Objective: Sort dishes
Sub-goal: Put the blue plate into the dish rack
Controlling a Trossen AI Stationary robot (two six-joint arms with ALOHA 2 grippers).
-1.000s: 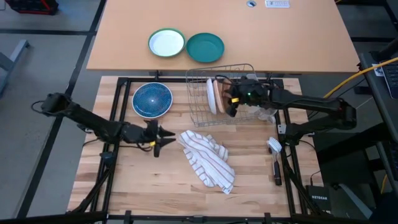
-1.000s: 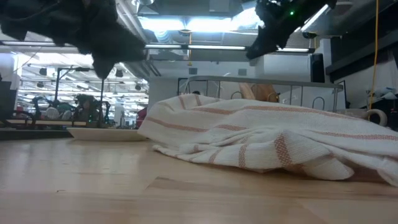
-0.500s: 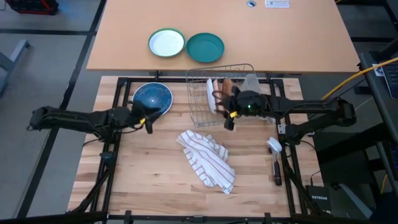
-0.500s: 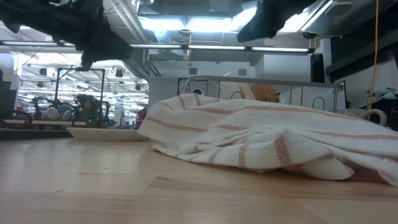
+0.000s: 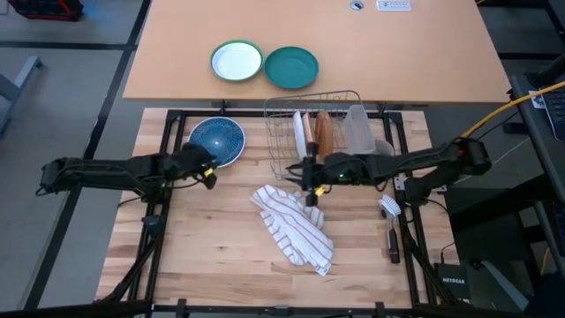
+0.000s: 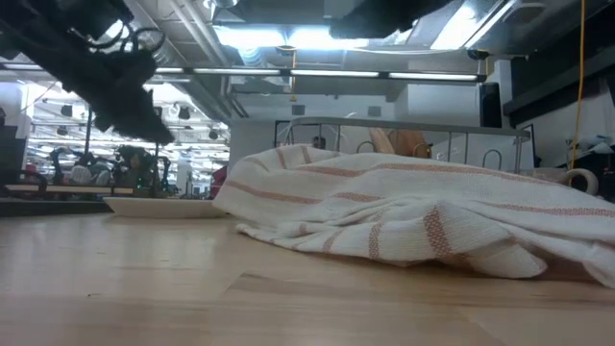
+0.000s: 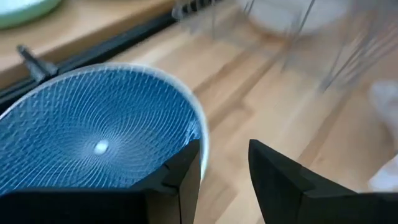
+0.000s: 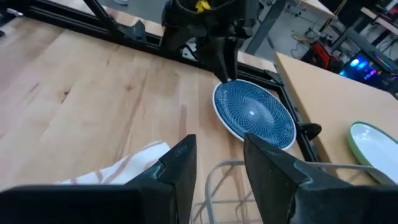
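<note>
The dark blue plate lies flat on the table, and its pale underside shows in the low view. My left gripper is open at its near right rim, one finger over the plate's inside and one outside. The white plate and the tan-brown plate stand on edge in the wire dish rack. My right gripper hovers open and empty just near of the rack's near left corner, above the towel's far end. My left gripper comes slanting down from the table's left with its open fingers astride the blue plate's near right rim. I cannot tell whether a finger touches the rim. The plate lies flat on the table.
A striped towel lies crumpled in the table's middle, and a dish brush lies near the right edge. A teal plate and a green-rimmed white plate sit on the far tabletop. Bare wood shows near the left and near edges.
My left gripper has moved from beside the towel toward the far edge, up to the blue plate's rim. My right gripper has drawn back from the tan-brown plate in the rack toward the near edge and slightly left. That plate stays standing in the rack.
</note>
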